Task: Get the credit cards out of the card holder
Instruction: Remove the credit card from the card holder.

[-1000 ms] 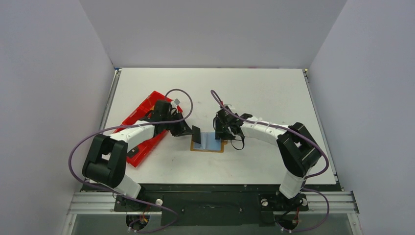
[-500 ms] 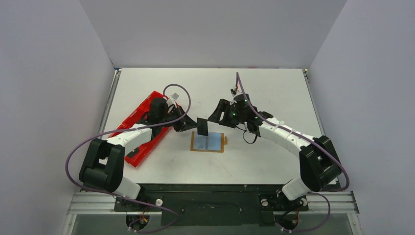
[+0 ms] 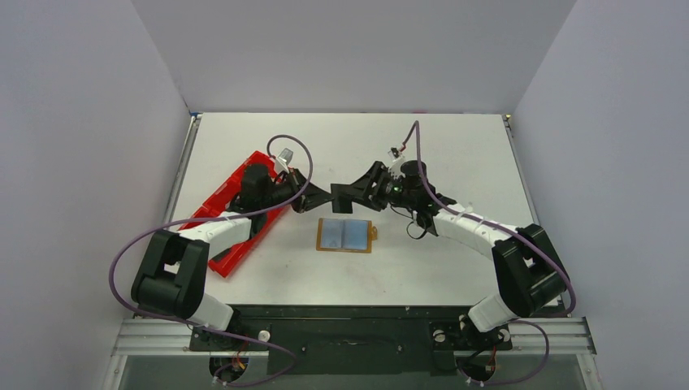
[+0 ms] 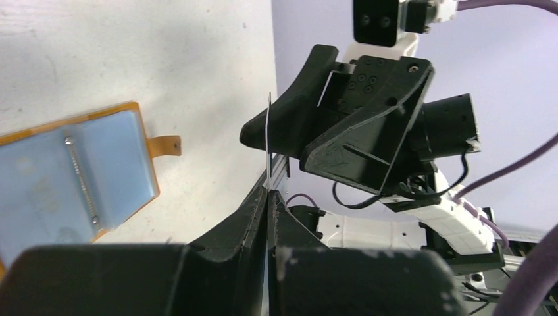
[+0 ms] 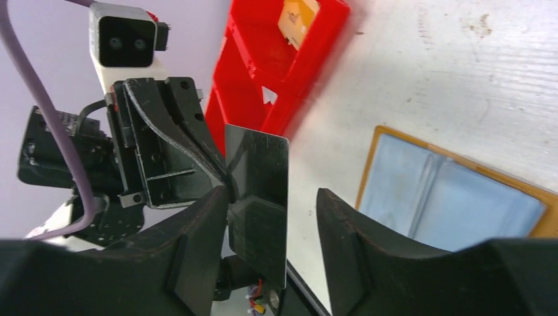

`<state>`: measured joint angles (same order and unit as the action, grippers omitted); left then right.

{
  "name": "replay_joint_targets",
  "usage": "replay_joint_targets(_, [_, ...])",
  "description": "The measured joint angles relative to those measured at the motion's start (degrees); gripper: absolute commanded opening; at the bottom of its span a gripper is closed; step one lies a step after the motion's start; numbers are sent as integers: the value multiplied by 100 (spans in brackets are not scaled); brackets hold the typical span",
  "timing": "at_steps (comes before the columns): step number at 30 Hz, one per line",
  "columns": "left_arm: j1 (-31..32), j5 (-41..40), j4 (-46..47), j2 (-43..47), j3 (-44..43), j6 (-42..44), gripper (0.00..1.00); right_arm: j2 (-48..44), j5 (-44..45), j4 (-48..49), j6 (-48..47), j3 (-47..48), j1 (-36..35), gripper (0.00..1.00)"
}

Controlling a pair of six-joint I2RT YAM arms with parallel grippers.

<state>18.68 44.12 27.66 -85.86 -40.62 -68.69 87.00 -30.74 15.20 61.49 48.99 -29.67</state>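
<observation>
Well, the left claw [image 3: 322, 197] was clenched tight on a thin card [image 5: 258, 164], which was held up on its edge above the table [image 3: 455, 154]. In the left wrist view the card was seen only as a thin line poking out from the pinched fingertips. The card looked dark. The right claw [image 5: 273, 196] was seen nose to nose with the left one, and its fingers were spread apart, one on each side of the card's free end. One finger [image 5: 210, 217] was seen right beside the card's face, and a clear gap was seen at the other finger.

The card holder [image 3: 347, 235] was laid open and flat on the table, a little nearer than the two claws and touched by neither. Pale blue was shown inside its tan rim, and a small tab was seen at its right side. A red tray [image 3: 231, 223] was laid at the left, under the left arm, well apart from the holder. Something small and orange [image 5: 296, 16] was seen in it.
</observation>
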Motion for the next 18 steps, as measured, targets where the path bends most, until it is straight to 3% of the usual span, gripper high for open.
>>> replay_joint_targets(6, [-2, 109, 474, -33, 52, -317, 0, 2, -173, 584, 420, -144, 2, 27])
replay_joint_targets(8, [-2, 122, 544, -42, 63, -363, 0, 2, -208, 726, 529, -184, 9, 15])
replay_joint_targets(9, [-4, 131, 562, -42, 66, -380, 0, 4, -214, 780, 573, -199, 15, 4])
replay_joint_targets(10, [-4, 138, 586, -42, 70, -409, 0, 4, -223, 815, 610, -210, 31, 0])
replay_joint_targets(14, [-9, 136, 629, -83, 85, -450, 14, 33, -332, 1034, 813, -214, 50, 0])
replay_joint_targets(18, [-9, 179, 704, -133, 131, -522, 20, 127, -365, 1211, 944, -214, 50, 0])
